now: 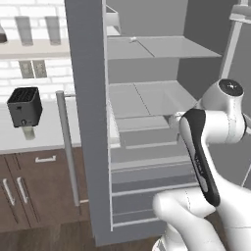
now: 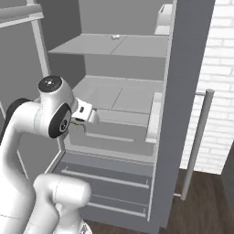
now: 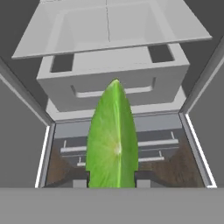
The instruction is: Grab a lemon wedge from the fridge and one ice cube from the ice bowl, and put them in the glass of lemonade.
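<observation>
Glossy pointed lemon wedge [image 3: 111, 140], gripped

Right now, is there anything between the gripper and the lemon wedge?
No. The gripper is already shut on the lemon wedge, which stands up between its fingertips in the hand view, in front of the open fridge.

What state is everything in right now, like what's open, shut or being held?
fridge: doors swung open, shelves bare.
lemon wedge: held upright between the jaws, in front of the fridge drawers.
gripper: shut on the lemon wedge.
toaster: standing on the counter, slots empty.
</observation>
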